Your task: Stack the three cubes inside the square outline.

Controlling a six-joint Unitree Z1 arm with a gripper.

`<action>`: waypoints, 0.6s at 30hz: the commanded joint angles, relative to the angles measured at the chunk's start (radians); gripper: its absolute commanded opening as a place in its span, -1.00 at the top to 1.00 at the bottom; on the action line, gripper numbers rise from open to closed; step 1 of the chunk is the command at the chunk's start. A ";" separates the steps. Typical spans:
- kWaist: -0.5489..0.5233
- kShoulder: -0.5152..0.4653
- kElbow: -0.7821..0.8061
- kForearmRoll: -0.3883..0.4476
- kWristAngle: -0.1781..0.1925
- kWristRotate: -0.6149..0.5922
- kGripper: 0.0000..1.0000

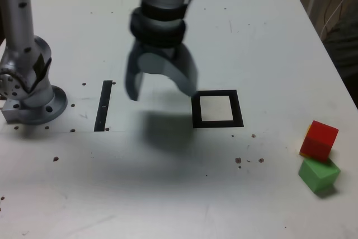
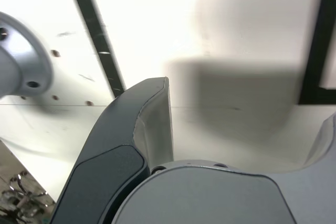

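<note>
Your gripper (image 1: 162, 90) hangs above the white desk (image 1: 268, 37) with its jaws spread wide and empty, just beside the square outline (image 1: 217, 109) on the exterior view's left. The outline's white centre holds nothing. Well apart, at the exterior view's right, the red cube (image 1: 319, 140) rests tilted against the green cube (image 1: 319, 174); a sliver of yellow shows behind the red one.

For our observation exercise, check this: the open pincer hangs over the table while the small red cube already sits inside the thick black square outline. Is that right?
One detail is wrong. The exterior view shows the small red cube outside the thick black square outline, which is empty; the cube sits far toward the exterior view's right, by the green cube. The pincer is open.
</note>
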 commanded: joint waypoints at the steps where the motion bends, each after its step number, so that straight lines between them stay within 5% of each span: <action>1: -0.012 0.028 -0.081 0.030 0.003 -0.003 -0.98; 18: -0.081 0.295 -0.617 0.244 0.012 -0.004 -0.98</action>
